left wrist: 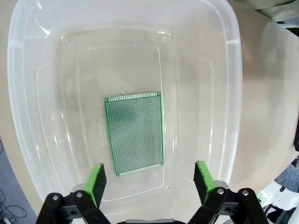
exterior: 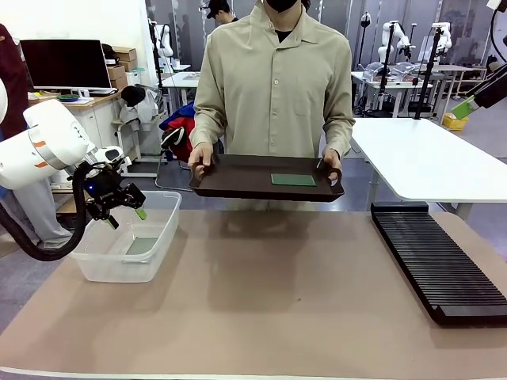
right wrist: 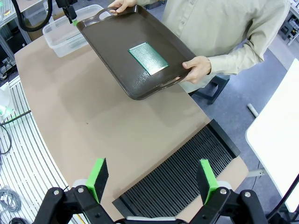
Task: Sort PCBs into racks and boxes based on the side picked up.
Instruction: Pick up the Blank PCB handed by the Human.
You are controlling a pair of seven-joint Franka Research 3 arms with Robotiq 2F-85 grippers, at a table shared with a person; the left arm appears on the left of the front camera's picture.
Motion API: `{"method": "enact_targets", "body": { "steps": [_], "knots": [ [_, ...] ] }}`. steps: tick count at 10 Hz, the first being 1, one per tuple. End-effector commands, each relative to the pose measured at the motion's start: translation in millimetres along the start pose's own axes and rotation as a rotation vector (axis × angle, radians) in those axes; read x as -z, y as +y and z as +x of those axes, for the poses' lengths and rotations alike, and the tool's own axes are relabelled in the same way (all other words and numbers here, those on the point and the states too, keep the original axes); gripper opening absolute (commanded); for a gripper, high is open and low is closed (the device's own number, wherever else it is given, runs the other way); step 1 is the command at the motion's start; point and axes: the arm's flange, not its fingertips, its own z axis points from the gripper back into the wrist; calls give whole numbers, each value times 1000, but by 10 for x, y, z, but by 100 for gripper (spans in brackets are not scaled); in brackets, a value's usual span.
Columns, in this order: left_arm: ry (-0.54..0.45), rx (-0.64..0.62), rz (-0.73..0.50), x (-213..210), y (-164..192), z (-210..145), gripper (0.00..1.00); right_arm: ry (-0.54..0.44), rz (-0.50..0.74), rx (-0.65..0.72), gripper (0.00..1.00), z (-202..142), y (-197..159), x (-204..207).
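Note:
One green PCB (left wrist: 135,133) lies flat on the bottom of the clear box (left wrist: 233,70) at the table's left (exterior: 162,207). My left gripper (left wrist: 148,172) hangs open just above that box (exterior: 125,215), fingers on either side of the board's near end, touching nothing. A person holds a dark brown tray (exterior: 238,178) over the far edge of the table, and a second PCB (exterior: 293,180) rests on it (right wrist: 148,58). The black rack (exterior: 440,265) lies along the right side. My right gripper (right wrist: 152,179) is open high above the rack (right wrist: 187,177) and holds nothing.
The person's hands (exterior: 200,155) grip both tray handles. A brown mat (exterior: 261,301) covers the table between box and rack. A white table (exterior: 428,154) stands behind at the right. The left arm's cable (exterior: 47,245) loops beside the box.

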Motion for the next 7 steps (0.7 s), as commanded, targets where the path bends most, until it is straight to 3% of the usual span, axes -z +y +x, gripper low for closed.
{"method": "enact_targets", "body": {
  "steps": [1, 7],
  "knots": [
    [-20, 79, -51, -291, 58, 23, 100, 1, 3, 0, 100, -6, -1, 3],
    [-326, 487, -102, -1701, -430, -257, 100, 1, 3, 0, 100, -6, -1, 3]
  ]
}}
